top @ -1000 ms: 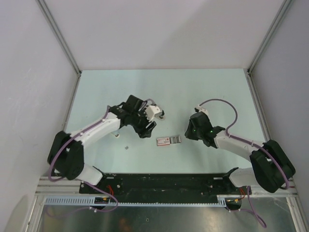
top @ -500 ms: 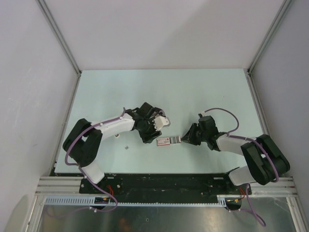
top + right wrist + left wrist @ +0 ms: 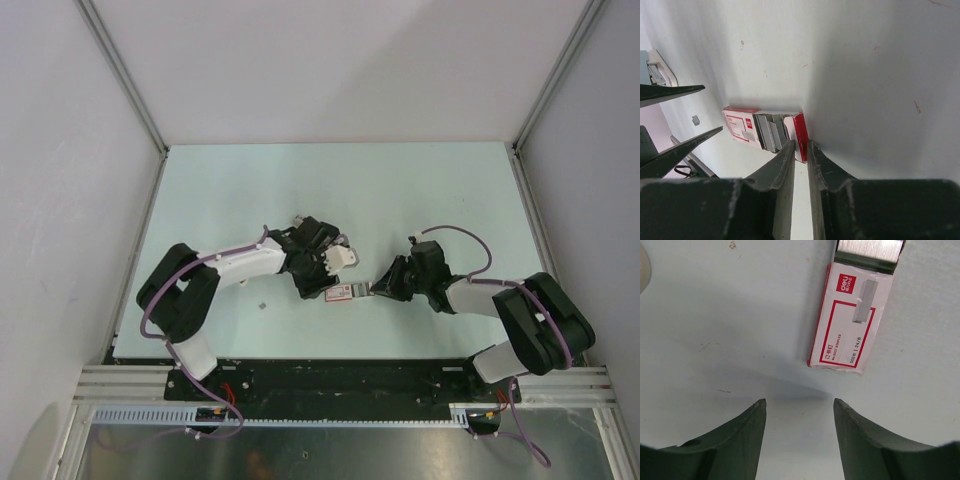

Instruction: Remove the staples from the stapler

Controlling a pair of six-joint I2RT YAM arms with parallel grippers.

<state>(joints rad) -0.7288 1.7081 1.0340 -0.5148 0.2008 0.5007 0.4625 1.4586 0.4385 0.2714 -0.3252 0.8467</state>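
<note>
What I had in front of me was a small red-and-white staple box (image 3: 852, 320) lying flat on the pale table (image 3: 400, 190) between my two hands, not a stapler proper. Its inner tray stood partly slid out on the end facing my right hand, with grey staples (image 3: 770, 132) showing in it, and a red end flap (image 3: 801, 131) hung open there.

My right gripper (image 3: 801, 146) sat low at that end, fingers drawn to a narrow slit with the flap's edge reaching in between the tips. I could not tell whether they actually pinched it or only bracketed it.

My left gripper (image 3: 799, 407) was spread apart and held nothing. The box lay just ahead of its fingertips, off toward one finger rather than centred in the gap, and no finger touched it.
</note>
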